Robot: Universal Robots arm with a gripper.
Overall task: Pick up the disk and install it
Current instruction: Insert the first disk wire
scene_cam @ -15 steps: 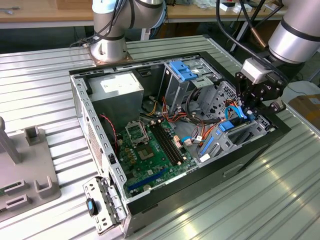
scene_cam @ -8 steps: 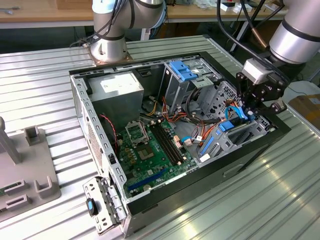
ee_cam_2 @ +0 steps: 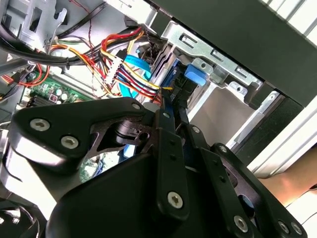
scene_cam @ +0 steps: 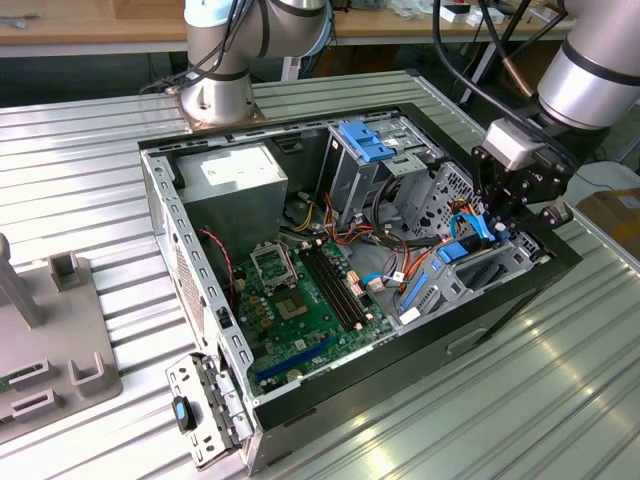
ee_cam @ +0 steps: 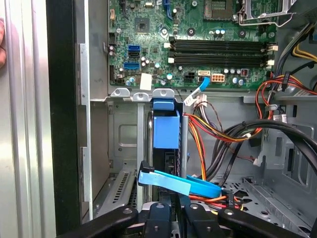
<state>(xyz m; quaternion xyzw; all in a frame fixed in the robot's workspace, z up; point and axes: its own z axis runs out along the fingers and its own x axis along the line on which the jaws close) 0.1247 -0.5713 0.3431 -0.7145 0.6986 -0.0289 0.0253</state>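
Observation:
The disk [scene_cam: 458, 251] stands on edge in the drive bay at the front corner of the open computer case [scene_cam: 160, 190], on the exterior view's right. In the first wrist view its blue end tab [ee_cam: 166, 130] points toward the motherboard, and its dark body runs back between my fingers. My gripper [scene_cam: 497, 232] reaches down into the bay from above. In the second wrist view the black fingers [ee_cam_2: 168, 144] sit close together with the disk's blue rail [ee_cam_2: 171, 104] between them. The gripper [ee_cam: 176, 218] is shut on the disk.
A flat blue cable [ee_cam: 178, 182] and bundled coloured wires [ee_cam: 218, 134] cross just beside the disk. The motherboard [scene_cam: 300, 295], power supply [scene_cam: 235, 175] and an upright metal cage with a blue latch [scene_cam: 365, 140] fill the case. A second arm's base [scene_cam: 215, 95] stands behind it.

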